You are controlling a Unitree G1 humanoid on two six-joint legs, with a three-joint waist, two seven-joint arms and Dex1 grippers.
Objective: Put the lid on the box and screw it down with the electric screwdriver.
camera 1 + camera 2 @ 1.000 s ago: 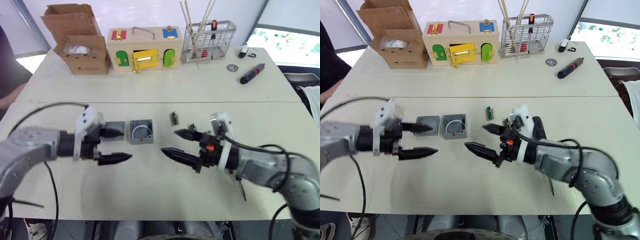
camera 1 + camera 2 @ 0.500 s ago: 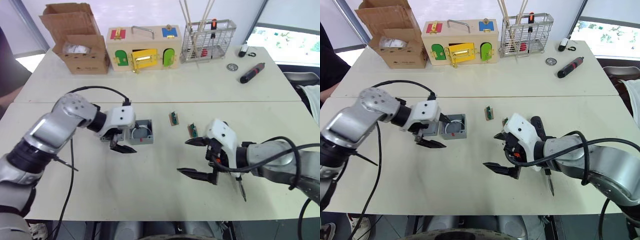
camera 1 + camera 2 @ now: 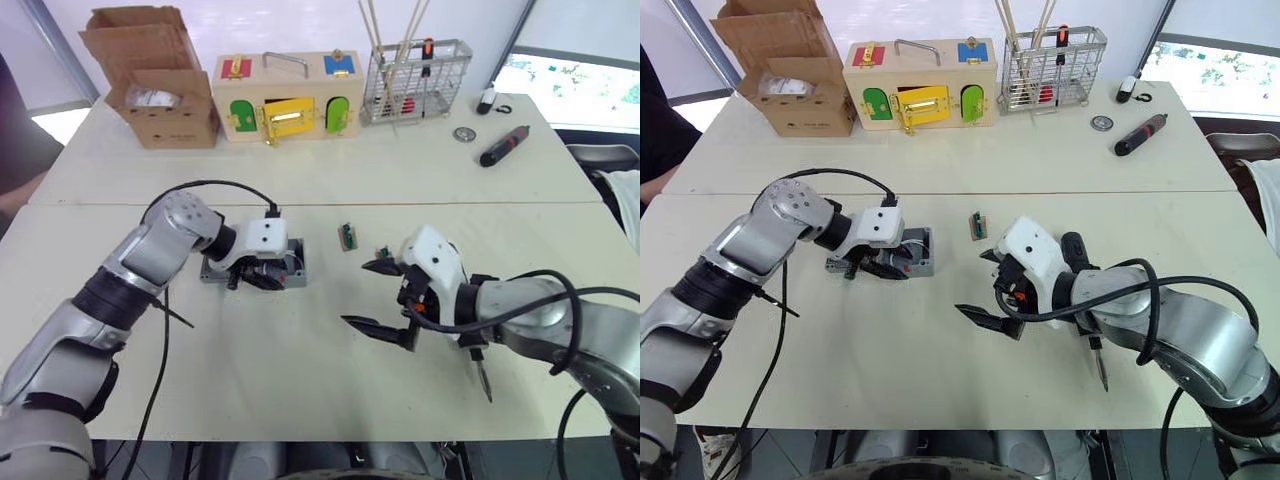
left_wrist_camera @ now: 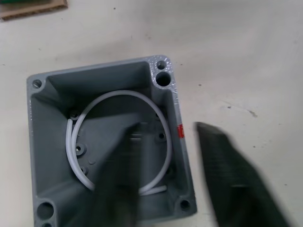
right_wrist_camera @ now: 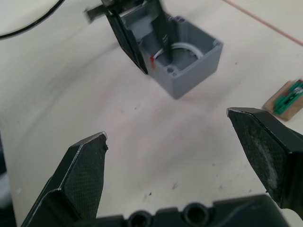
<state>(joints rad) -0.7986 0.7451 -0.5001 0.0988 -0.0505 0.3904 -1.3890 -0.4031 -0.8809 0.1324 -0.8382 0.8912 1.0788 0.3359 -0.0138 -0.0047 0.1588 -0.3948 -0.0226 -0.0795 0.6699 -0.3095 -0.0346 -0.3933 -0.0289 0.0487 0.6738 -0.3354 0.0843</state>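
While the left gripper (image 3: pixel 885 268) reaches over the grey box (image 3: pixel 914 253), its two black fingers straddle one wall of it: in the left wrist view one finger (image 4: pixel 118 184) is inside the cavity and the other (image 4: pixel 232 175) is outside, beside the small red mark. The fingers are spread around this wall, and I cannot tell if they already press on it. The box stands open side up on the table (image 3: pixel 940 380), with a white ring (image 4: pixel 118 142) lying inside. The grey lid (image 3: pixel 215 268) lies flat just beside the box, on its left, partly hidden by the left arm.

The right gripper (image 3: pixel 378 298) hovers over the table to the right of the box, fingers wide apart and holding nothing. Two small green circuit boards (image 3: pixel 347 237) lie near it. The electric screwdriver (image 3: pixel 1141 134) lies at the front right of the table, partly hidden under the right arm.
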